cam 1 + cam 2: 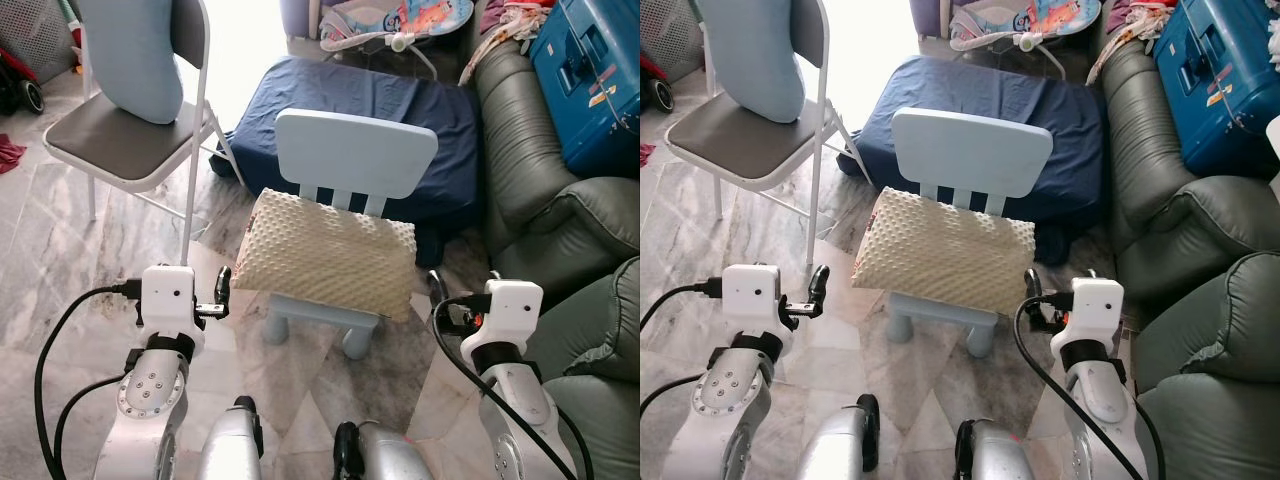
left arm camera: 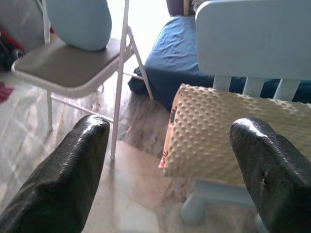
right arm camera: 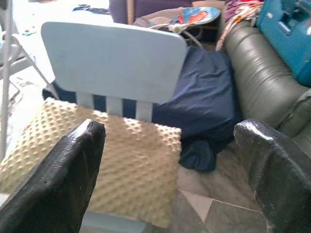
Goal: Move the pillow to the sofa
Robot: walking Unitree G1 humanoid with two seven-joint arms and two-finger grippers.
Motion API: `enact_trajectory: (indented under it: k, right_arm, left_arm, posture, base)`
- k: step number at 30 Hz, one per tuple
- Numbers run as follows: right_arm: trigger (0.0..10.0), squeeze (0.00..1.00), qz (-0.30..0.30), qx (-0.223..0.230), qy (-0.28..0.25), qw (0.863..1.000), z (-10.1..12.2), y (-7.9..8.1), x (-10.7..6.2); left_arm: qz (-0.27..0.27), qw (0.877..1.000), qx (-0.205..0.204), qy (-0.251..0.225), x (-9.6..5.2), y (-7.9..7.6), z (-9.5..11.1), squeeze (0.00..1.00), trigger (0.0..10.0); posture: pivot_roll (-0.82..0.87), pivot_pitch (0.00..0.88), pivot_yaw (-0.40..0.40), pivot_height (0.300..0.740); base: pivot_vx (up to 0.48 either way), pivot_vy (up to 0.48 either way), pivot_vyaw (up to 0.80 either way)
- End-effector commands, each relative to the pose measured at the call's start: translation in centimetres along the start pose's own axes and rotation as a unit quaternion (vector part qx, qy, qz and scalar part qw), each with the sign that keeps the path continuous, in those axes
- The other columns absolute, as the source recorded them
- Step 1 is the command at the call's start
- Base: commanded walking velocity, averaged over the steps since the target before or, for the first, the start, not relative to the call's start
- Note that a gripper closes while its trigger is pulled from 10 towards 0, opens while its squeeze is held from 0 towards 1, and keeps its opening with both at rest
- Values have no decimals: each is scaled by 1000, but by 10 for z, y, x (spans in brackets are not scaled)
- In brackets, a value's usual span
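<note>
Between both grippers' spread fingers (image 2: 63, 179): pillow (image 1: 328, 254) on small chair (image 1: 355, 150) (untouched).

sofa (image 1: 540, 150) cut off at right, chair seat (image 1: 320, 318) under pillow (image 1: 330, 255)

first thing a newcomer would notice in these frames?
The cream bumpy pillow lying across the small light-blue chair, dead centre. Both end effectors, left and right, are open and flank it without touching. The grey-green sofa sits to the robot's right, with a blue suitcase on it.
</note>
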State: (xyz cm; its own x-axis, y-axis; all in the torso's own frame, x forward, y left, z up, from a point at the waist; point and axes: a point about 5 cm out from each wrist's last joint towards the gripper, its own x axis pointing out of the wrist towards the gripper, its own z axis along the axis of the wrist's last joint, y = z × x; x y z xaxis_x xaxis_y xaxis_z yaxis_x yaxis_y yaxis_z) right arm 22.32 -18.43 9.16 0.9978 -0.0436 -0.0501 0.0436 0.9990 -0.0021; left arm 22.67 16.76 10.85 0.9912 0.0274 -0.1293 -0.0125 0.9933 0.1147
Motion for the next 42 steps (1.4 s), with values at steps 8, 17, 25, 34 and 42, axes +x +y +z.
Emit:
enact_trajectory:
  k: [8,17,25,34,42]
  right_arm:
    - [10000,0,-43,17,1,999,-8,1,-7]
    - [10000,0,-29,9,3,1000,-6,-4,-5]
    - [10000,0,-24,2,5,1000,-6,-8,-3]
    - [10000,0,-6,-3,24,1000,-13,-9,-17]
    - [10000,0,-5,-6,30,1000,-14,-12,-18]
  left_arm:
    - [-36,999,24,-27,15,-2,15,0,10000]
    - [-26,999,11,-16,10,-3,7,0,10000]
    - [-16,1000,0,5,0,1,-4,0,10000]
    - [-12,1000,1,15,-9,7,-11,0,10000]
    - [-15,1000,0,18,-10,5,-12,0,10000]
  posture:
    - [-6,185,12,740]
    - [-11,192,-35,740]
    - [-3,196,-46,740]
    - [-4,202,-56,740]
    - [-10,207,-60,740]
  base:
    - [0,0,0]
    - [0,0,0]
    - [0,0,0]
    - [232,0,0]
    - [342,0,0]
